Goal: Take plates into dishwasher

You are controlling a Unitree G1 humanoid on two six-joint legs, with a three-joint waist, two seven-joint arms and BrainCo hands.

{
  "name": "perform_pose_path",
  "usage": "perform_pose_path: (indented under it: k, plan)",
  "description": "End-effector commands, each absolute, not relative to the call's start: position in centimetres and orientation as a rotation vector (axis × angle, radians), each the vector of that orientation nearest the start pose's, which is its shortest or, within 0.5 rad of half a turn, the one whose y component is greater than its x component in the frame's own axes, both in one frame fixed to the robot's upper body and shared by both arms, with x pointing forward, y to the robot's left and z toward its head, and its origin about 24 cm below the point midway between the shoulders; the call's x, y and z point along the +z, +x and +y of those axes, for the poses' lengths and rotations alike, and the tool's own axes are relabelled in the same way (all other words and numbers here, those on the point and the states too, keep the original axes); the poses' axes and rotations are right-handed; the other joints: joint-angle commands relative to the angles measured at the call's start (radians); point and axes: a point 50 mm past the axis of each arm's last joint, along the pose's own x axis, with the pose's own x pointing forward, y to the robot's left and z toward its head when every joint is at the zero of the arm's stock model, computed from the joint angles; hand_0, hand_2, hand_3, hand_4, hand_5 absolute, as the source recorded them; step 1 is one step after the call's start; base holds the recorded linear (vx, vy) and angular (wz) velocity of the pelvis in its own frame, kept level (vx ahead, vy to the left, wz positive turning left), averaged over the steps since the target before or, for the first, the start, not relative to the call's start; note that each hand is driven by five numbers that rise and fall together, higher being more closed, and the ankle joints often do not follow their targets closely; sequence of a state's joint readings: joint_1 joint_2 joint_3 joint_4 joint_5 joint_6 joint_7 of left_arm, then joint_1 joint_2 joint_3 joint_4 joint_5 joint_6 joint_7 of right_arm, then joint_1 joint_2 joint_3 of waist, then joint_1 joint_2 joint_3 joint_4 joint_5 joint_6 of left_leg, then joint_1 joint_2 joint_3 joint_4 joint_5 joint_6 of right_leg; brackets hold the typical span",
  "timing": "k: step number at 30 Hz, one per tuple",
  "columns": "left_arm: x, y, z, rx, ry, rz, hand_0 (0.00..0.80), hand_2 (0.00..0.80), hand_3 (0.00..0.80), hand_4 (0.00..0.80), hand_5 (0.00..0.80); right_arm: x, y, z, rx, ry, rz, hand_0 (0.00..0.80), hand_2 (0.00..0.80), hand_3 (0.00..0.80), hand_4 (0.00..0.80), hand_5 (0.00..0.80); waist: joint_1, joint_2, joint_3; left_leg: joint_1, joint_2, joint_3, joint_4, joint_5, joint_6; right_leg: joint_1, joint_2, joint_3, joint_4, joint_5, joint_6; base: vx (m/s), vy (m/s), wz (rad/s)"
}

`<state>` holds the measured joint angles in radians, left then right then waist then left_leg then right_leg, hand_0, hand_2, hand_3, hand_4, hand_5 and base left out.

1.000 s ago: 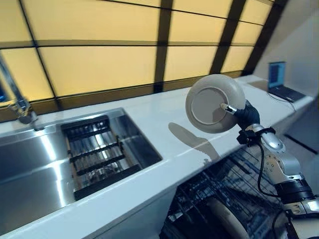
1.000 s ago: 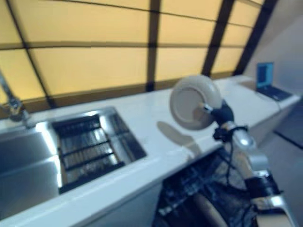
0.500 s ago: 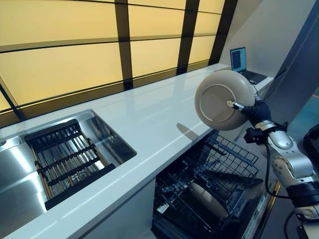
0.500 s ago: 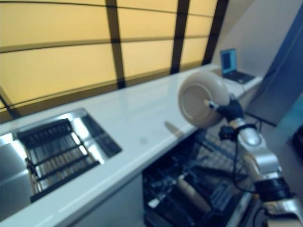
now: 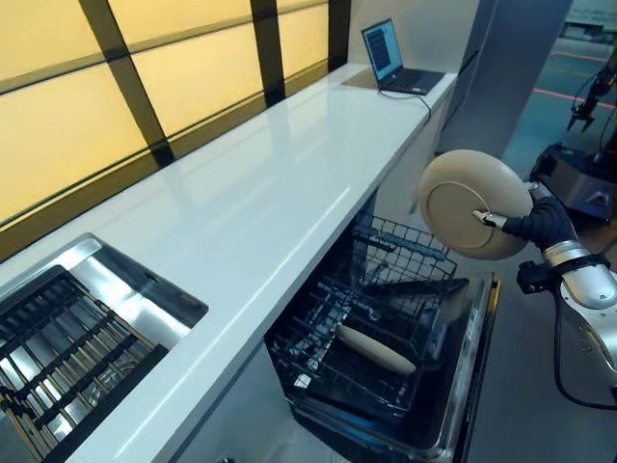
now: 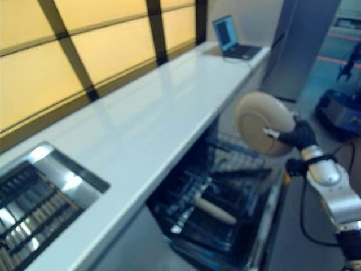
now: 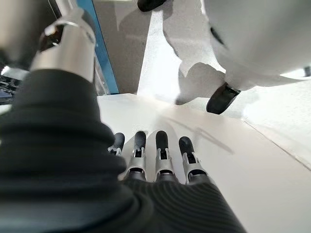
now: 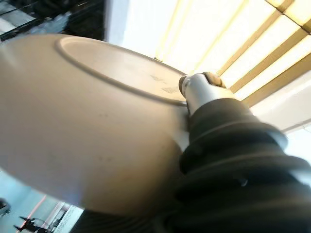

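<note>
A kitchen, though more a showroom or test kitchen than a home. A long white bench (image 5: 260, 183) carries a steel sink (image 5: 67, 328) with a black rack, and an open dishwasher (image 5: 386, 338) with wire baskets sits beneath it. Backlit amber wall panels (image 5: 183, 68), a laptop (image 5: 390, 58) and a painted concrete floor (image 5: 564, 106) suggest a demonstration space.

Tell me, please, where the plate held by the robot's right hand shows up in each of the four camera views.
Left eye view: the plate is at the right, pinched by the right hand above the open dishwasher rack.
Right eye view: right of centre, above the same rack.
Left wrist view: not in it.
Right wrist view: its underside fills most of the picture.
Shared landmark: the white countertop.
</note>
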<state>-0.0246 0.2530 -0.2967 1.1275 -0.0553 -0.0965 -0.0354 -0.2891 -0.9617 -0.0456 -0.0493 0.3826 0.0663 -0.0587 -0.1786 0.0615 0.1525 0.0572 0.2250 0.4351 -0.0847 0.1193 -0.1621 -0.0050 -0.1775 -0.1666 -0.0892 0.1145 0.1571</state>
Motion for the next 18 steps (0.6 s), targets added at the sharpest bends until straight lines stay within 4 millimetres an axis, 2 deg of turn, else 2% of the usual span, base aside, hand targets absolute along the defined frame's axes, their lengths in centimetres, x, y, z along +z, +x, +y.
perform_pose_path:
  k: [1, 8, 18]
  plan:
    - [-13.8, 14.4, 24.4, -0.05, 0.395, 0.984, 0.0, 0.0, 0.0, 0.0, 0.0, 25.0, 27.5, -28.2, -0.114, -0.594, -0.505, 0.8, 0.8, 0.8, 0.8, 0.8, 0.004, -0.081, 0.011, -0.044, -0.003, -0.005, 0.014, -0.005, 0.025, 0.026, 0.029, -0.012, 0.032, -0.071, -0.038, 0.0, 0.0, 0.0]
    - [-13.7, 14.8, 24.5, -0.044, 0.396, 0.98, 0.0, 0.0, 0.0, 0.0, 0.0, 22.7, 27.5, -28.8, -0.14, -0.663, -0.43, 0.8, 0.8, 0.8, 0.8, 0.8, 0.005, -0.073, 0.027, -0.052, -0.005, -0.014, 0.01, -0.003, 0.024, 0.018, 0.027, -0.019, 0.037, -0.072, -0.038, -0.01, 0.002, 0.0]
    - [-13.2, 16.2, 23.9, -0.079, 0.423, 0.942, 0.0, 0.0, 0.0, 0.0, 0.0, 21.0, 29.6, -27.9, -0.141, -0.865, -0.342, 0.8, 0.8, 0.8, 0.8, 0.8, 0.036, -0.058, 0.065, -0.072, -0.024, -0.049, 0.006, -0.003, 0.029, -0.002, 0.017, -0.034, 0.051, -0.073, -0.036, -0.009, 0.0, 0.01]
